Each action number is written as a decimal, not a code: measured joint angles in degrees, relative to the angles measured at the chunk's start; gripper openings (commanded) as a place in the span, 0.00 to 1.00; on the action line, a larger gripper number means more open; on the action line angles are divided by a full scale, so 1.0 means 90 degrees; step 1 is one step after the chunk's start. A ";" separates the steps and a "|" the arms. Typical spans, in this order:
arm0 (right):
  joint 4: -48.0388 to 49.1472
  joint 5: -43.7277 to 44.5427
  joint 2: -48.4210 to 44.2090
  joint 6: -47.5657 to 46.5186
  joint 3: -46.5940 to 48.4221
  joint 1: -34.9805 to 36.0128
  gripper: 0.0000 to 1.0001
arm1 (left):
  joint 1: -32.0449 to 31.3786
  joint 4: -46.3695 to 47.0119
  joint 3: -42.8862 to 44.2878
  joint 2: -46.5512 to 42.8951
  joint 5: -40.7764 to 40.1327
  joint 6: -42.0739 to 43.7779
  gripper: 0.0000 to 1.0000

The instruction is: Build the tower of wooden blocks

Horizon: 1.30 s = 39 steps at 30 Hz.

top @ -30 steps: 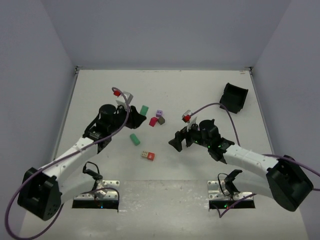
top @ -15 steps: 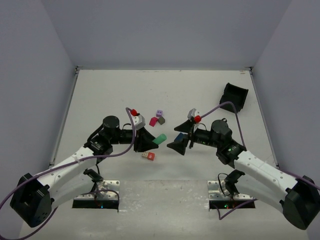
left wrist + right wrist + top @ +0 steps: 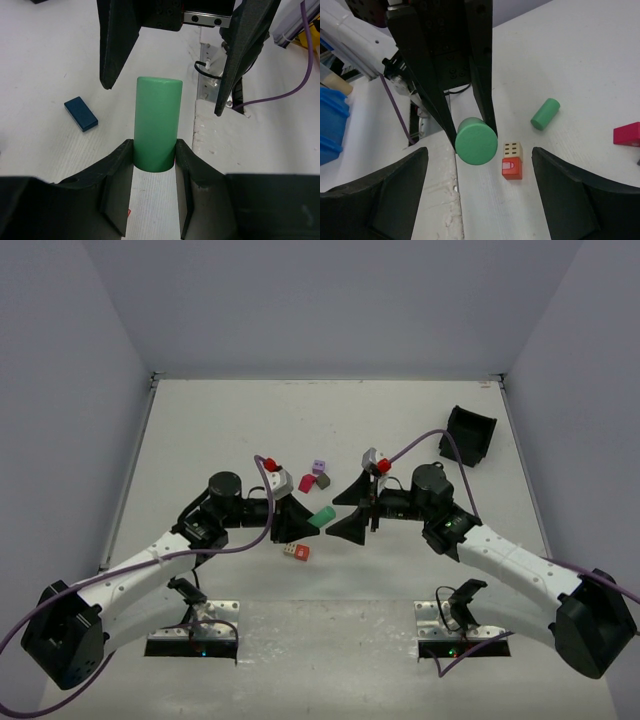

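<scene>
The white tabletop [image 3: 200, 420] is walled in pale grey on three sides. From my seat, the left pincer [image 3: 298, 521] is clenched on a green cylinder [image 3: 321, 517]. Its wrist view shows both fingers [image 3: 117, 170] pressed against the cylinder's near end, with the rest sticking out ahead, held off the surface. Just below it in the top view, a tan block [image 3: 290, 549] with dark dots and a red block [image 3: 302, 553] lie touching on the tabletop. Further back, a magenta block [image 3: 307, 483], a purple cube [image 3: 319, 467] and a grey block [image 3: 324, 480] sit close together. The right pincer [image 3: 349, 510] faces the left one with its jaws spread wide. The cylinder's free end sits at their mouth with a gap on each side, so this pincer grips nothing. Its camera also catches a second green cylinder [image 3: 545, 114] lying on its side. The left wrist view shows a flat blue block [image 3: 81, 113] on the surface. A black bin [image 3: 468, 433] stands far right, well apart.
</scene>
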 measured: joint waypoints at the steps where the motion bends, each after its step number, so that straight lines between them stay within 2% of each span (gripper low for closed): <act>1: 0.0030 -0.0019 0.0000 0.0021 0.0000 0.0000 0.80 | -0.0003 0.0011 0.0000 0.0014 -0.0024 0.0000 0.00; 6: 0.0135 -0.0063 0.0000 0.0104 0.0000 0.0000 0.76 | -0.0015 0.0083 -0.0005 0.0075 -0.0067 -0.0009 0.00; 9: 0.0175 -0.0108 0.0007 0.0134 0.0000 0.0000 0.69 | -0.0017 0.0117 -0.0011 0.0082 -0.0082 -0.0034 0.00; 14: 0.0302 -0.0119 0.0086 0.0188 0.0000 0.0010 0.64 | -0.0022 0.0194 -0.0023 0.0082 -0.0115 -0.0102 0.00; 18: 0.0366 -0.0110 0.0157 0.0236 0.0000 0.0050 0.61 | -0.0022 0.0207 -0.0034 0.0082 -0.0134 -0.0137 0.00; 22: 0.0380 -0.0001 0.0195 0.0260 0.0001 0.0091 0.43 | -0.0024 0.0210 -0.0034 0.0082 -0.0172 -0.0148 0.00; 31: 0.0422 0.0232 0.0208 0.0286 0.0006 0.0134 0.40 | -0.0029 0.0211 -0.0034 0.0082 -0.0240 -0.0151 0.00; 34: 0.0433 0.0278 0.0212 0.0291 0.0017 0.0134 0.31 | -0.0029 0.0211 -0.0034 0.0082 -0.0259 -0.0151 0.00; 38: 0.0451 0.0321 0.0221 0.0311 0.0017 0.0134 0.26 | -0.0029 0.0211 -0.0034 0.0082 -0.0274 -0.0151 0.00; 39: 0.0454 0.0328 0.0223 0.0311 0.0017 0.0134 0.21 | -0.0029 0.0211 -0.0034 0.0082 -0.0277 -0.0151 0.00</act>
